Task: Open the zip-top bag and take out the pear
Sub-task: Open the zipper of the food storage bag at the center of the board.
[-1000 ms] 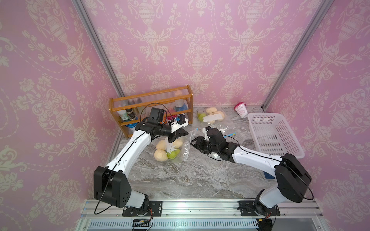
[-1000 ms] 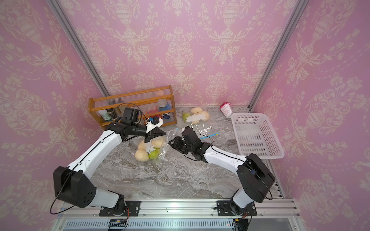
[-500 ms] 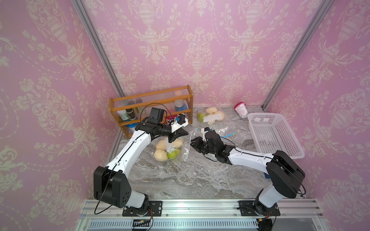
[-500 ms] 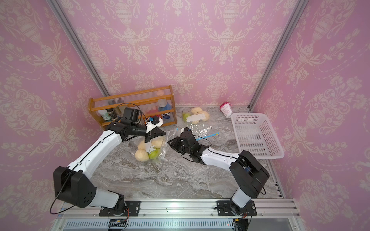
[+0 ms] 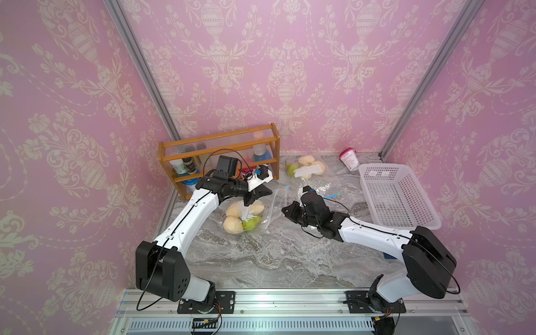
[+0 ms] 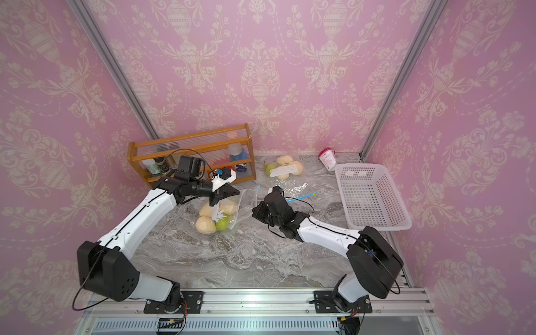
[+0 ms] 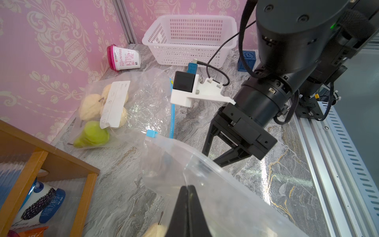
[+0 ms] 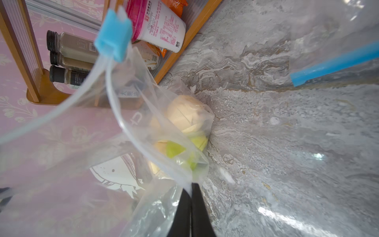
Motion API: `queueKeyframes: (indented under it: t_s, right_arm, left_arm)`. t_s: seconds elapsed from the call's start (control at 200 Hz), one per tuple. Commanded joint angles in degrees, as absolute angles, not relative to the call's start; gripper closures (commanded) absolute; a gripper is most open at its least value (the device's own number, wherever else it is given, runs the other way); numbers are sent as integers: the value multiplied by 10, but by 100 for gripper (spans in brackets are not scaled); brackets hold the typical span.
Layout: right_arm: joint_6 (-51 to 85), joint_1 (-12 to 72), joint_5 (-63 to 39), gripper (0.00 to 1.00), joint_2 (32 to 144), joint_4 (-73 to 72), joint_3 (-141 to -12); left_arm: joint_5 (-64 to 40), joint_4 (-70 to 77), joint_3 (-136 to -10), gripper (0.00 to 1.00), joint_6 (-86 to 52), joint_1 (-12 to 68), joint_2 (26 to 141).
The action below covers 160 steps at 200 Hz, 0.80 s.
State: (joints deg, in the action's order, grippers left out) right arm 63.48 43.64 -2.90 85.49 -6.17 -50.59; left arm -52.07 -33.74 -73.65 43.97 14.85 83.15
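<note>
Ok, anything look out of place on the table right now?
Only the pink-lidded cup: it lies tipped on its side by the back wall, next to the white basket. Nothing looks spilled from it.

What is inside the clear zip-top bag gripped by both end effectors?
Inside the clear plastic bag lie pale yellow pears and one green pear. Its white printed label hides part, so the count is unclear.

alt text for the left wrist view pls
The left gripper is shut on the rim of a clear zip-top bag, with the right gripper pinching its other side. Behind lie a second bag of pears and a white basket on the marble table.
</note>
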Motion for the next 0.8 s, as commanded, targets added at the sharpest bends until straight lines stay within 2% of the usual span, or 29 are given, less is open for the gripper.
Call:
queueKeyframes:
  t_s: [0.0,0.37,0.605,0.73,0.796]
  right_arm:
    - [571,433,-5,100,836,44,-507]
    - [454,418,60,100,825,213,-554]
    - [428,399,-25,100,786,150,-540]
    - [423,393,-52,80,750,150,-542]
    - [419,392,-60,75,732,157,-549]
  left_arm:
    - [-506,-334,-732,100,425,142,819]
    - [-519,-337,-729,100,427,142,820]
    - [-535,-334,-722,100,431,152,820]
    - [-529,-334,-720,100,430,162,823]
    - [-525,-333,-720,100,429,167,824]
